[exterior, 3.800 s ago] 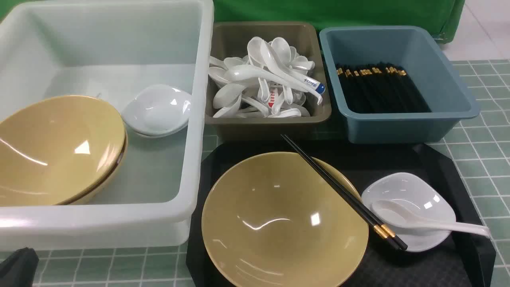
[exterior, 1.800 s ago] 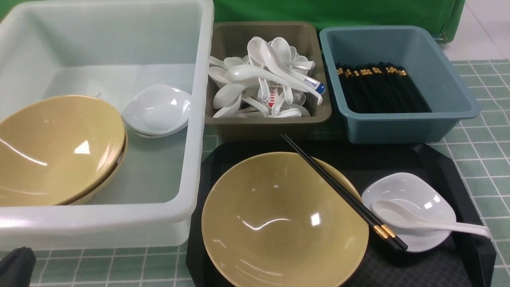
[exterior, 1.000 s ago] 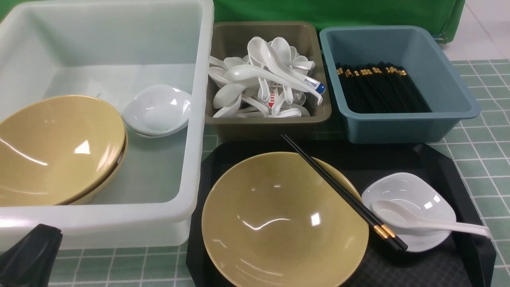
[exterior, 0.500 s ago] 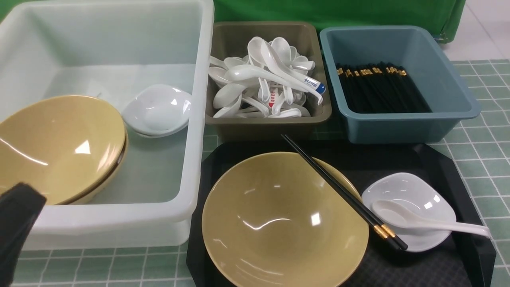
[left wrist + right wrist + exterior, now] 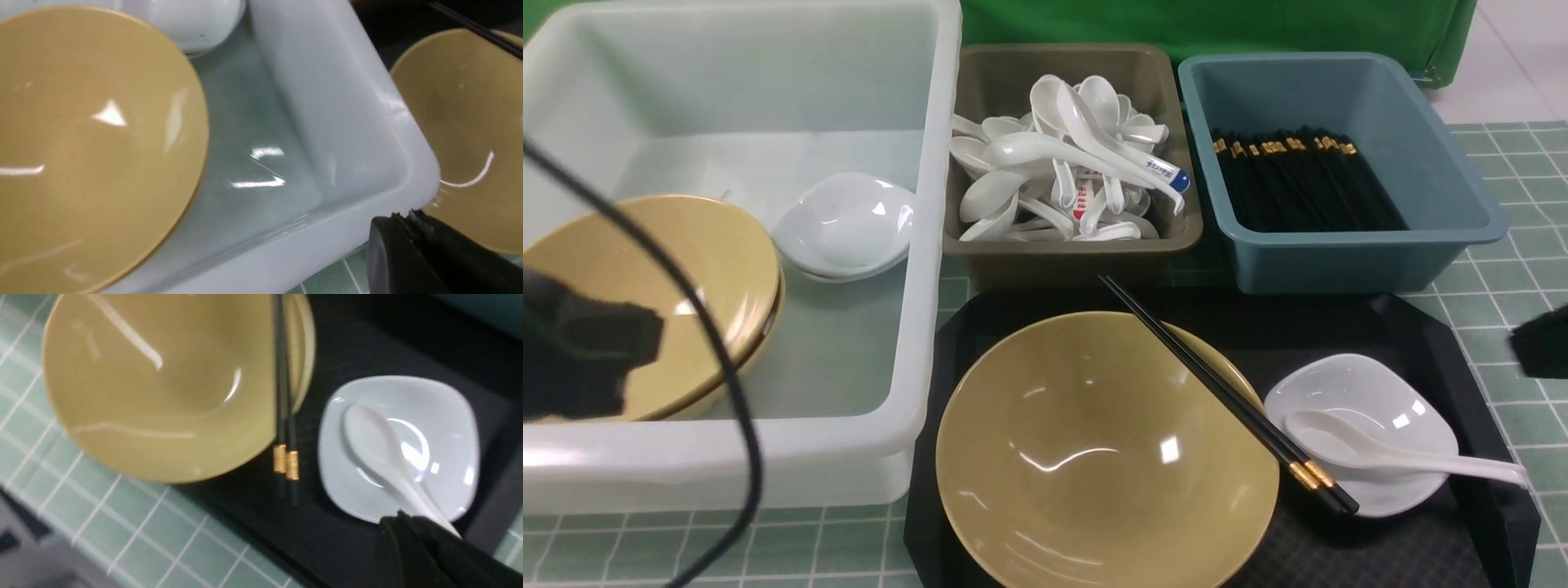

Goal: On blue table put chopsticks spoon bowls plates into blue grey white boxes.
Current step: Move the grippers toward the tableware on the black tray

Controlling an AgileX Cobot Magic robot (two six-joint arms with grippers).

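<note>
Showing both pincers closed on nothing. The left pincer [image 5: 402,216], matte black, hangs just beside the rounded near corner of the translucent white tub [image 5: 347,122]. Beyond its tips, inside the tub, lie the stacked bowls [image 5: 735,269], wide, glossy and mustard-tan, and past them the nested white dishes [image 5: 845,224] of rounded-square shape. To its right, outside the tub, a single tan bowl [image 5: 1094,457] sits on the black textured tray [image 5: 1339,327].

The right pincer [image 5: 398,517] hangs near the handle end of the white ceramic spoon [image 5: 1405,461]; from the front they stand apart. The spoon's scoop rests in a shallow white plate [image 5: 1347,388] just ahead of the tips. Left of this pincer, the black chopsticks [image 5: 1217,392], gold-banded, bridge the bowl's rim and the tray. Farther forward stand the olive-grey tub [image 5: 980,90], heaped with spoons [image 5: 1054,151], and the slate-blue tub [image 5: 1421,163], which holds laid chopsticks [image 5: 1298,188]. All of it rests on the tiled blue-green surface [image 5: 1478,302].
</note>
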